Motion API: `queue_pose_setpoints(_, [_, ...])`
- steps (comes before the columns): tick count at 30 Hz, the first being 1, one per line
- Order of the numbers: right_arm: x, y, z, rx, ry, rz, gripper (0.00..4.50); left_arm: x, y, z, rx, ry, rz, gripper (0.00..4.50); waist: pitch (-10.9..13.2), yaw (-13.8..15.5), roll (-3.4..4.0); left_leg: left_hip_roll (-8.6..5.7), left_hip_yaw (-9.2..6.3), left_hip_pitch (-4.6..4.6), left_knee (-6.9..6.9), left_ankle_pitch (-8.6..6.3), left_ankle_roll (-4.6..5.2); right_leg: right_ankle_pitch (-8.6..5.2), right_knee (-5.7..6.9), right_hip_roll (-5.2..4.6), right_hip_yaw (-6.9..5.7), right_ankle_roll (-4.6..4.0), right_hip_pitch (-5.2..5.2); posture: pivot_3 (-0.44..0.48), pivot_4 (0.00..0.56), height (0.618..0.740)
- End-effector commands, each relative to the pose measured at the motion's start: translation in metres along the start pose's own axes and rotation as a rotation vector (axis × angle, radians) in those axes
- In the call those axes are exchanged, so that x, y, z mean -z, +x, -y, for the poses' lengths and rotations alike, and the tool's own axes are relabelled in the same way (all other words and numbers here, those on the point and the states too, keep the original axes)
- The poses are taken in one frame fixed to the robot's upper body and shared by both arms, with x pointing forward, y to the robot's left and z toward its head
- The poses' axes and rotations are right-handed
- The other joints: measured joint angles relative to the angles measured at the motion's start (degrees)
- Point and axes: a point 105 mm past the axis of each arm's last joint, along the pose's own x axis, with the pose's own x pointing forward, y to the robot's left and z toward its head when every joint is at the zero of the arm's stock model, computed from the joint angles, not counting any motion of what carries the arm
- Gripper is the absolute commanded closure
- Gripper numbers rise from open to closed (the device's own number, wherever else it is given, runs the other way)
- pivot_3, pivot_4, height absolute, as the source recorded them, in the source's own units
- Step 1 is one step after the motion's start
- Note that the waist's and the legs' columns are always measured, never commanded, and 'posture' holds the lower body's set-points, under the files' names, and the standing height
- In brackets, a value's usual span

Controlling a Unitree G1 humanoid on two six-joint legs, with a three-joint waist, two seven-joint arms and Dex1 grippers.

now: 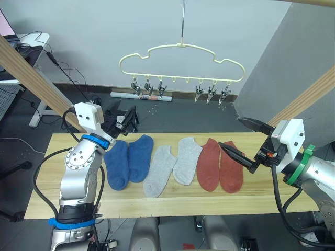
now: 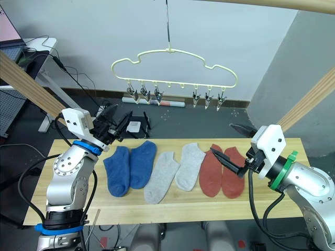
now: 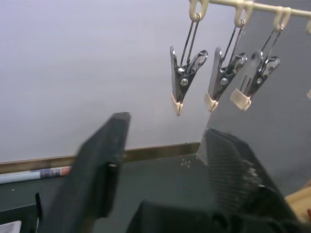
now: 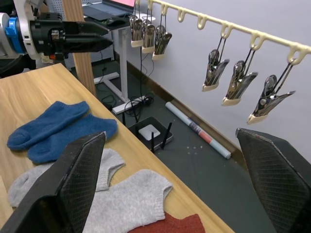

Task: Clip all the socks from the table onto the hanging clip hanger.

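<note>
Six socks [image 1: 172,164] lie in a row in the middle of the table [image 1: 47,198] (blue, grey, red). The left tool [image 1: 127,121] is part open and the right tool [image 1: 245,141] is spread wide, both holding nothing. The clip hanger [image 1: 180,57] hangs at the top, above them.

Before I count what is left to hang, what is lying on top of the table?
Six socks lie flat in a row on the table: two blue, two grey, two rust red. All clips of the clip hanger hang bare. Both end effectors are open and hold nothing.
</note>
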Motion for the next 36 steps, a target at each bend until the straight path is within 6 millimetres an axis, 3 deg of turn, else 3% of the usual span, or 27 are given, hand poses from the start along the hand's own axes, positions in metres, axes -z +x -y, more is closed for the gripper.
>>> queue_pose_setpoints(1, [-0.015,0.0,-0.009,-0.025,-0.037,0.039,0.0,-0.006,0.0,0.0,-0.01,0.003,0.037,2.08,0.07,-0.05,0.01,0.0,0.0,0.0,0.0,0.0,0.0,0.0,0.0,0.0,0.0,0.0,0.0,-0.042,0.399,0.74])
queue_pose_setpoints(13, [-0.037,0.017,-0.017,-0.095,-0.048,0.097,0.0,-0.024,0.03,0.003,-0.029,-0.096,0.135,2.08,1.16,-1.08,-0.09,-0.09,-0.2,-0.26,0.07,0.04,-0.03,0.02,-0.01,0.03,-0.03,0.05,-0.11,-0.052,0.402,0.74])
queue_pose_setpoints(27, [-0.055,0.027,-0.015,-0.108,-0.028,0.148,0.0,-0.036,0.044,-0.003,-0.082,-0.087,0.191,2.08,1.29,-1.19,-0.09,-0.09,-0.33,-0.39,0.04,0.04,-0.03,0.01,-0.1,0.03,-0.15,0.05,-0.17,-0.06,0.399,0.74])
queue_pose_setpoints(36, [-0.055,0.029,-0.014,-0.111,-0.032,0.149,0.0,-0.045,0.049,0.0,-0.07,-0.103,0.219,2.08,1.3,-1.2,-0.09,-0.09,-0.34,-0.42,0.03,0.04,-0.03,0.01,-0.13,0.03,-0.18,0.05,-0.17,-0.058,0.392,0.74])
